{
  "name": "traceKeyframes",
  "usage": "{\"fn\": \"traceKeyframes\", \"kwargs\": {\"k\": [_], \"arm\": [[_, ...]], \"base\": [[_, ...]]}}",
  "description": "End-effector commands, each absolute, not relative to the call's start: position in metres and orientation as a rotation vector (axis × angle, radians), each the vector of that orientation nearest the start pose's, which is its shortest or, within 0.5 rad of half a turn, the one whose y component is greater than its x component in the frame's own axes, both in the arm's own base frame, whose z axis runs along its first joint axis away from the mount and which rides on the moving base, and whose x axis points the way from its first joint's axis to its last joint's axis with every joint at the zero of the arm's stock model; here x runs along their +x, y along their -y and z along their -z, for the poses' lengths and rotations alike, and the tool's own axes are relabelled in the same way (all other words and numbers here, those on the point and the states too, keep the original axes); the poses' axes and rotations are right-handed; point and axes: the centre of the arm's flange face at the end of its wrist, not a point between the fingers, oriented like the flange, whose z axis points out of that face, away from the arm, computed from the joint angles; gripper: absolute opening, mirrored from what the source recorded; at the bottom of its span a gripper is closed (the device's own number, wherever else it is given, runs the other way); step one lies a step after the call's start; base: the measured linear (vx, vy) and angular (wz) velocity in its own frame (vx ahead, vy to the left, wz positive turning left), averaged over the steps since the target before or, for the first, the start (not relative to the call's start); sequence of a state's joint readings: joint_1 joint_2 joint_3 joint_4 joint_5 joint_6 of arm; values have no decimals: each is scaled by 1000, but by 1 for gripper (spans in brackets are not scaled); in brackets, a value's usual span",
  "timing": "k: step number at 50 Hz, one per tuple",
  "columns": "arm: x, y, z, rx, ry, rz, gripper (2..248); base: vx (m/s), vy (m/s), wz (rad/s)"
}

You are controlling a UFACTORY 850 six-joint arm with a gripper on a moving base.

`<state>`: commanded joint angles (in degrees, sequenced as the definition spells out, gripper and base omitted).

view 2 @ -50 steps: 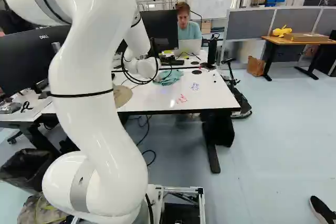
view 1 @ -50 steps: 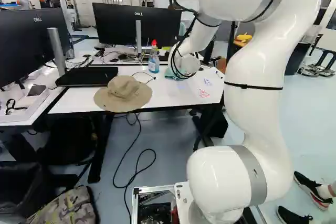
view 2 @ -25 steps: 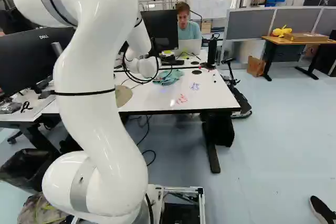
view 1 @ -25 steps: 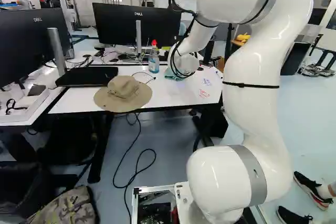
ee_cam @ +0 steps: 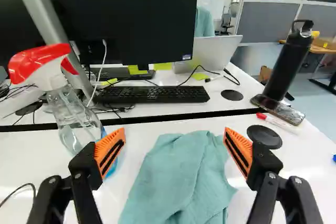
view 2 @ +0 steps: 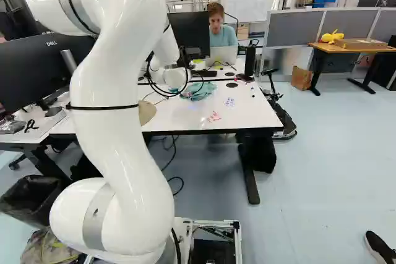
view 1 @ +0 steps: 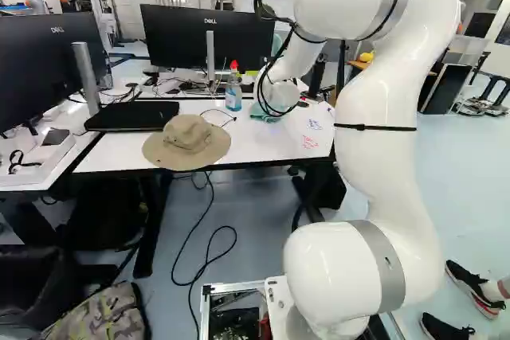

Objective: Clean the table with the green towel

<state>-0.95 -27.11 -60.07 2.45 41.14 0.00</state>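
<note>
Jaws parted, gripping nothing; green towel at their twelve o'clock, likely light and limp: pinch it mid-fold

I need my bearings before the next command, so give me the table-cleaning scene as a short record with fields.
gripper: open, towel not gripped
green towel: rumpled on the white table, seen between the fingers
spray bottle: upright on the table, beside the towel
marks: red writing and blue writing, not wiped off
hat: at the table's near edge, left base view
</note>
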Motion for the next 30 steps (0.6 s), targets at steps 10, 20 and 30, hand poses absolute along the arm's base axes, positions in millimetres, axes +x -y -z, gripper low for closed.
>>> {"fn": "traceKeyframes", "kwargs": {"k": [10, 20, 30], "arm": [[631, 14, -403, -2577, -123, 1812, 247], [641, 14, -394, -2632, -157, 1723, 247], [649, 15, -387, -2682, -191, 1629, 247]], "base": [[0, 0, 0], [0, 0, 0], [0, 0, 0]]}}
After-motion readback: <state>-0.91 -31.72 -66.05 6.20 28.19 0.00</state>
